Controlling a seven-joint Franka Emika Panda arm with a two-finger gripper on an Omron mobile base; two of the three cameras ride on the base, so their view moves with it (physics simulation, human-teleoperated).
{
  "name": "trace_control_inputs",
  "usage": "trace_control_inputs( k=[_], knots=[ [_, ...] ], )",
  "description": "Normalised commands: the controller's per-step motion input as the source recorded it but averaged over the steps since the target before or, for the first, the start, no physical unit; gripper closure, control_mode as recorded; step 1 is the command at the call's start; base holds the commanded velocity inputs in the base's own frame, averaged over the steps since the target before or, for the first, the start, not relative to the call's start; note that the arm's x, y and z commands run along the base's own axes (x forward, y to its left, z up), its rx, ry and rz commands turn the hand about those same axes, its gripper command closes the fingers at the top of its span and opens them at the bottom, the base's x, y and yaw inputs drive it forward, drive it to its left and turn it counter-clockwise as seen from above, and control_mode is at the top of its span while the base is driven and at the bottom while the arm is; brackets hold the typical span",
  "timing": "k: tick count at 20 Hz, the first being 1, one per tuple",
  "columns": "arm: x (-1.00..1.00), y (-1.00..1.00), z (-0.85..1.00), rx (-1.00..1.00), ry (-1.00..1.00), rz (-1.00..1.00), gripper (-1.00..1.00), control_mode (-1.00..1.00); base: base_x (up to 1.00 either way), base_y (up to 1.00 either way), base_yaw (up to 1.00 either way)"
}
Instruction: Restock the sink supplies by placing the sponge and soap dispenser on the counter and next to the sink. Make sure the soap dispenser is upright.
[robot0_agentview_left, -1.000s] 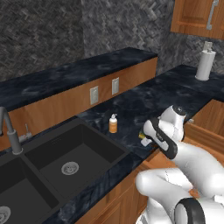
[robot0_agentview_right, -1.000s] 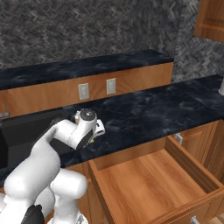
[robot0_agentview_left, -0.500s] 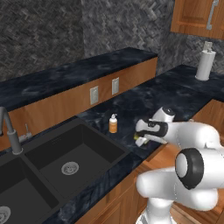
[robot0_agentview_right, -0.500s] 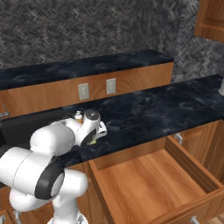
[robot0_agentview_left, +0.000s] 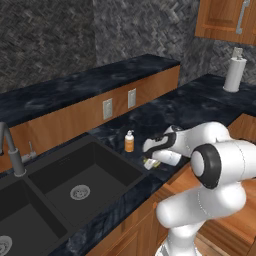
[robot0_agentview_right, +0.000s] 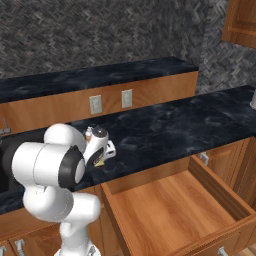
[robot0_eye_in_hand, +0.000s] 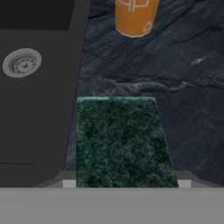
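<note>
The tool (robot0_agentview_left: 150, 162) sits low over the black marble desk (robot0_agentview_left: 200, 107) just beside the right rim of the sink (robot0_agentview_left: 75, 185), clamped on the sponge (robot0_eye_in_hand: 122, 140) — in the hand view the dark green scrubbing face fills the space between the two fingertips, with the sink's edge running along its left side. From the left base view a sliver of the sponge's yellow body (robot0_agentview_left: 149, 162) shows under the tool, at or just above the desk surface (I cannot tell whether it touches). The soap dispenser (robot0_agentview_left: 129, 141) stands upright on the desk near the sink's right rim, a little beyond the sponge toward the back wall; its amber body (robot0_eye_in_hand: 133, 17) appears at the top of the hand view, apart from the sponge. One round silver drain (robot0_eye_in_hand: 21, 62) lies in the near basin. To the right of the sink, below the desk's front edge, a wooden drawer (robot0_agentview_right: 175, 210) stands pulled open.
</note>
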Motion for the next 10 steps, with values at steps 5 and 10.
trace_control_inputs(
  k=[5,10],
  knots=[
    [0.03,0.01,0.00,0.00,0.01,0.00,-1.00,-1.00,0.00,0.00,0.00],
    [0.00,0.00,0.02,0.00,0.00,0.00,-1.00,-1.00,0.00,0.00,0.00]
  ],
)
